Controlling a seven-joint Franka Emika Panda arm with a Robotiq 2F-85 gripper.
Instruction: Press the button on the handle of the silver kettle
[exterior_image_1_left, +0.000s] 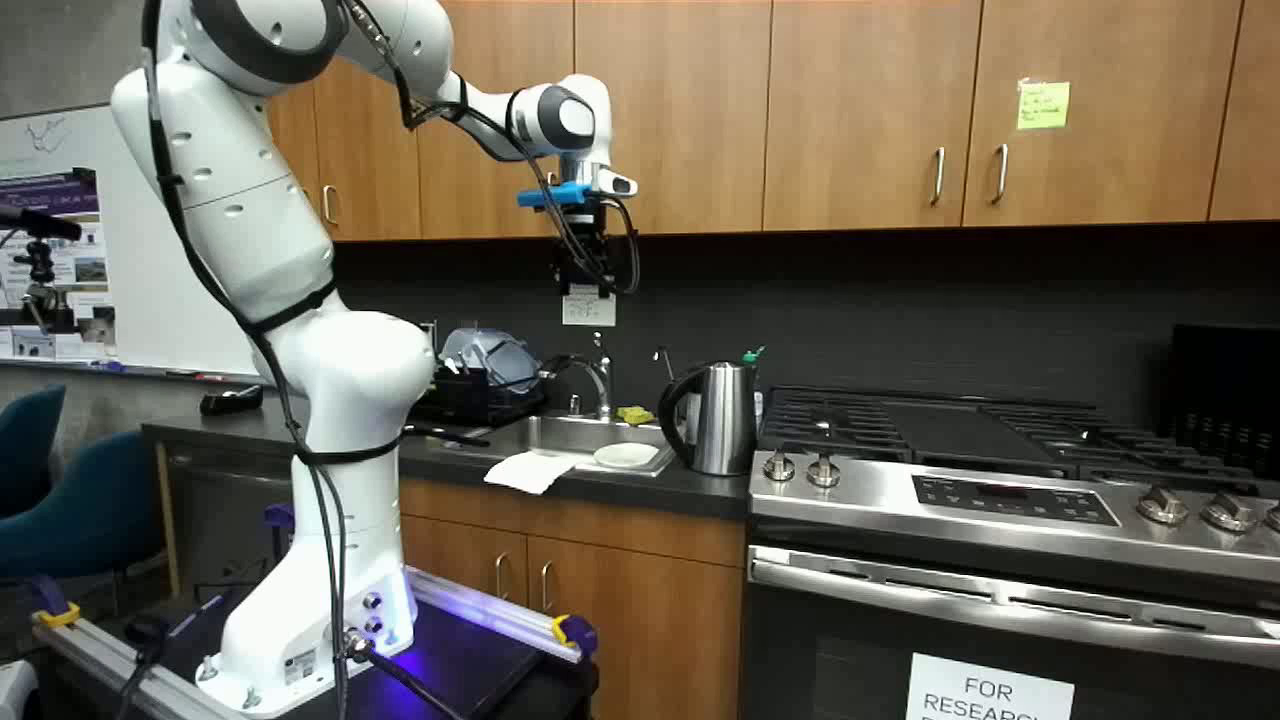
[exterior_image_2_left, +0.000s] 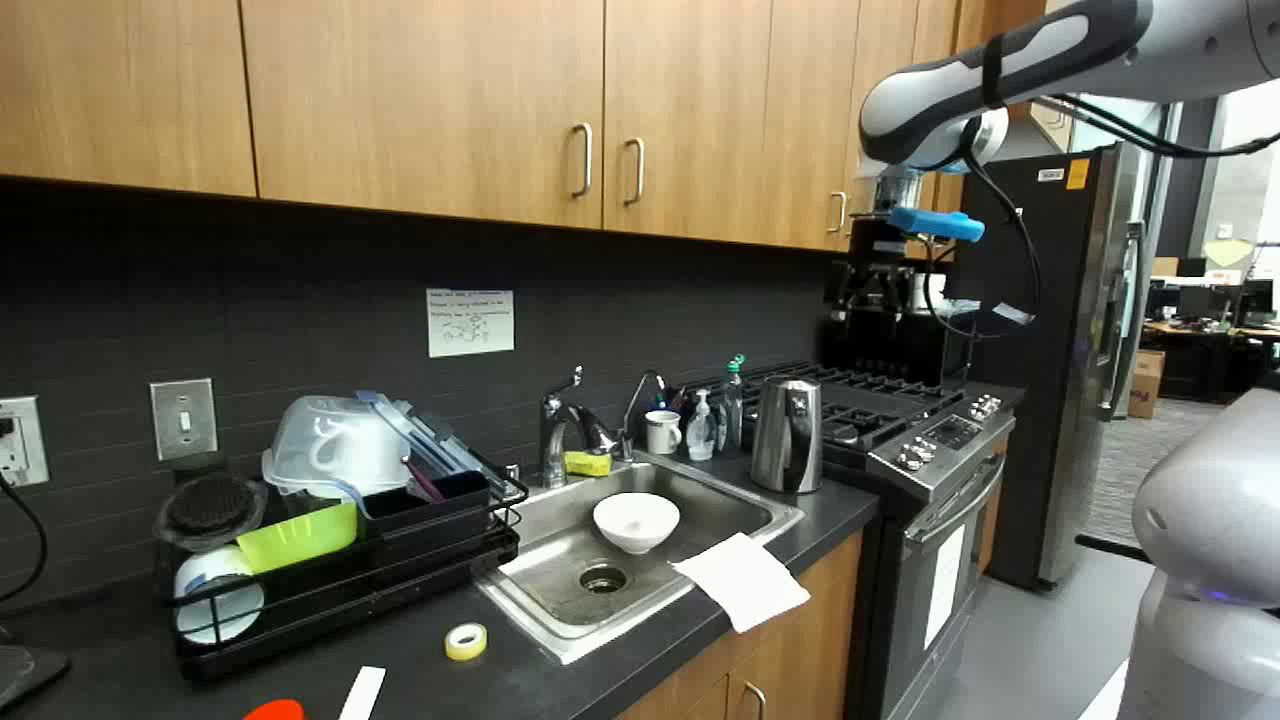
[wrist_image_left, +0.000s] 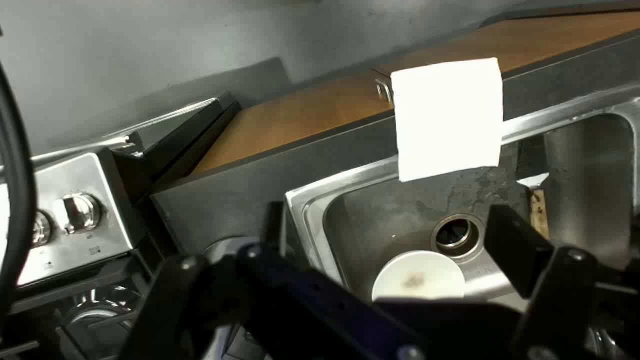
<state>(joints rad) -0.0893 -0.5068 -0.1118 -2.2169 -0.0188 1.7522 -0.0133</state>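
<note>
In an exterior view, a tape roll (exterior_image_2_left: 466, 641) lay on the bench (exterior_image_2_left: 480, 690) near the sink (exterior_image_2_left: 555, 595). Beside the sink's near end stood a black dish rack (exterior_image_2_left: 430, 585); it held white dishes (exterior_image_2_left: 228, 612), a lime-green container (exterior_image_2_left: 300, 537) and a clear plastic tub (exterior_image_2_left: 318, 408) through which a white cup (exterior_image_2_left: 370, 455) showed. In the sink sat a white bowl (exterior_image_2_left: 636, 520), a brownish mark (wrist_image_left: 414, 280) inside it, and over the sink's front rim hung a white cloth or paper (exterior_image_2_left: 745, 582). Behind the sink's far end was a white mug (exterior_image_2_left: 662, 434), its contents too small to name. Just past that end the silver kettle (exterior_image_2_left: 780, 435) stood upright on the bench, what it held hidden. High above the sink's level, the pincer (wrist_image_left: 387, 235) gaped wide, the white bowl showing through the gap.
</note>
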